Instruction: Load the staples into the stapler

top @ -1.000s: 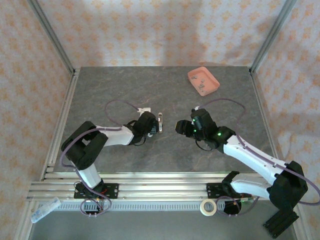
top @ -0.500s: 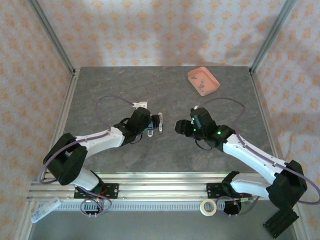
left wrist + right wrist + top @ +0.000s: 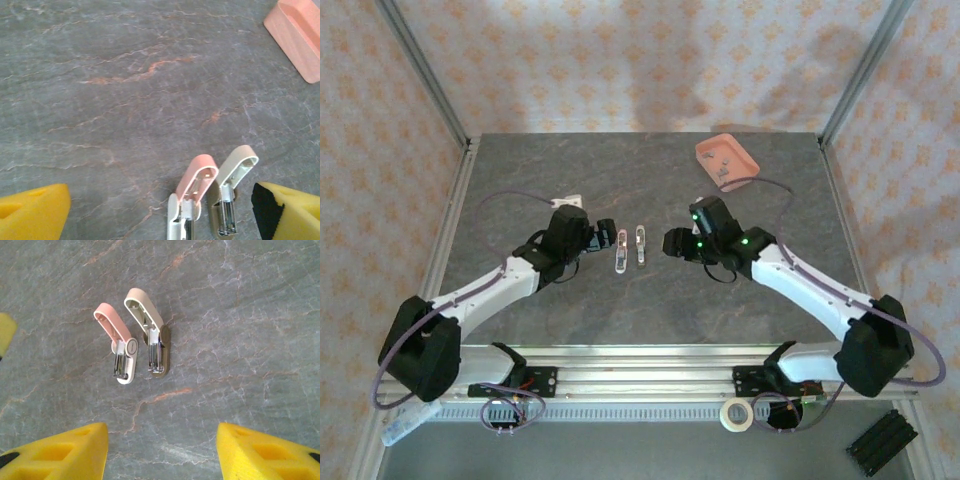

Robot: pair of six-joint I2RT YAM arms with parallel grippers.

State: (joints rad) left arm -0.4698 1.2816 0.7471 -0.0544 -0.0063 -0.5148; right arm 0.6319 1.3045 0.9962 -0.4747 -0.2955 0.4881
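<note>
Left gripper [image 3: 607,236] raised over table [image 3: 520,180], fingers spread wide, nothing held. Just right of it: pink stapler [image 3: 620,250] and beige stapler [image 3: 640,245] side by side, lids flipped up, bare stone all round. Right gripper [image 3: 670,243] faces them, fingers part open, empty. Staples [image 3: 724,171] in salmon-pink tray [image 3: 746,162] near far right edge, well apart from staplers.
</note>
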